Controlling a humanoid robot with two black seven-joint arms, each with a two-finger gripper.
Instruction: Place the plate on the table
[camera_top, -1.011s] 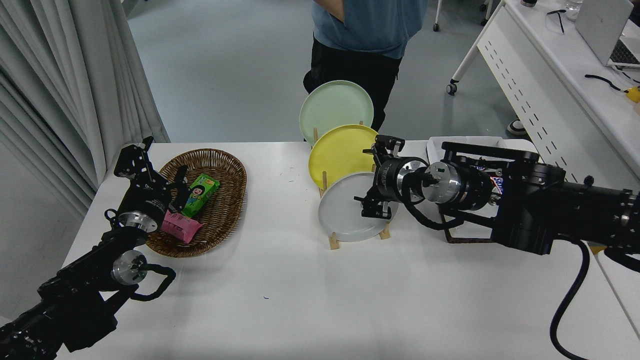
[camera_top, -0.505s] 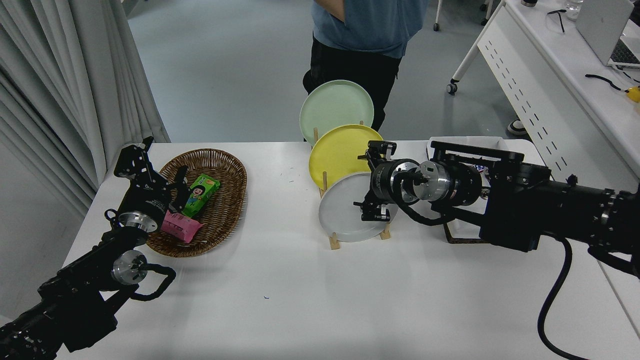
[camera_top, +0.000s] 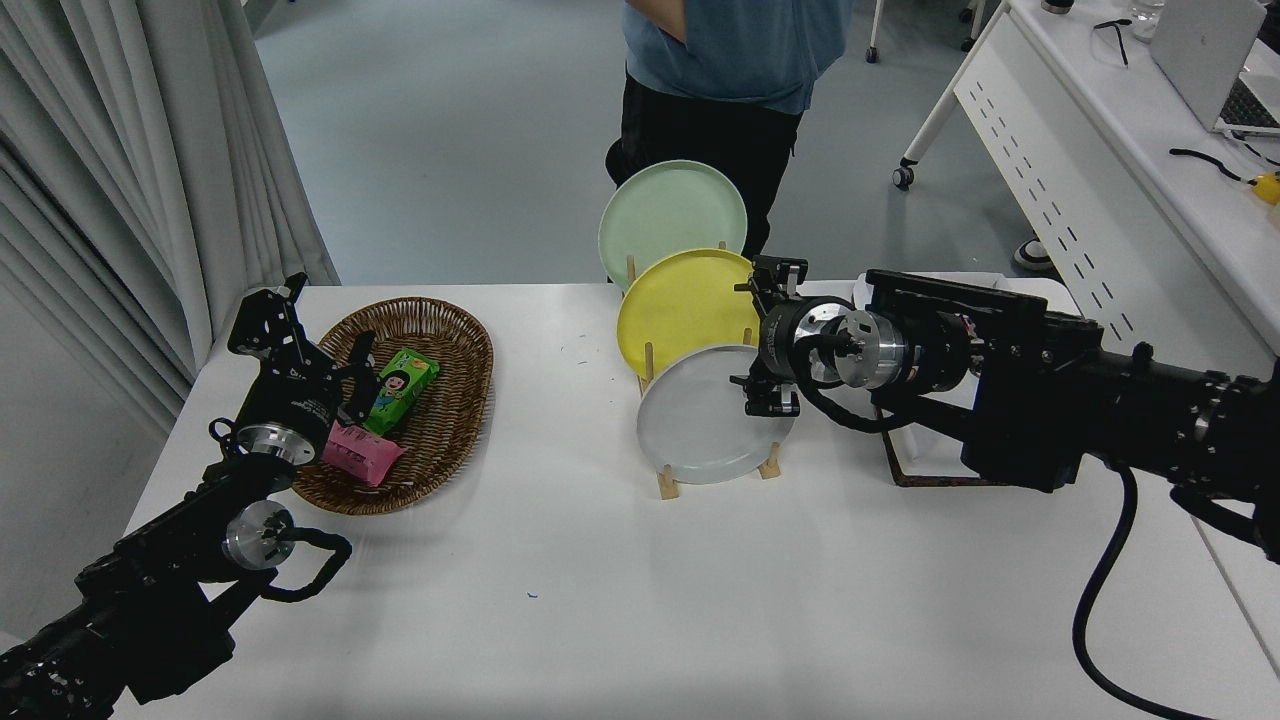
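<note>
Three plates fill the wooden rack (camera_top: 667, 482), the plate (camera_top: 700, 425) frontmost; right gripper (camera_top: 768, 345) spread at its rim.

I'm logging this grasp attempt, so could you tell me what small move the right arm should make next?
Probably close on the plate: the right claw sits at its upper right rim, and the plate stands in the wooden rack, not on the table.

the grey plate (camera_top: 700, 420) stands upright in a wooden rack (camera_top: 668, 484) on the white surface (camera_top: 600, 600), with the right end effector (camera_top: 768, 345) at its upper right rim.
</note>
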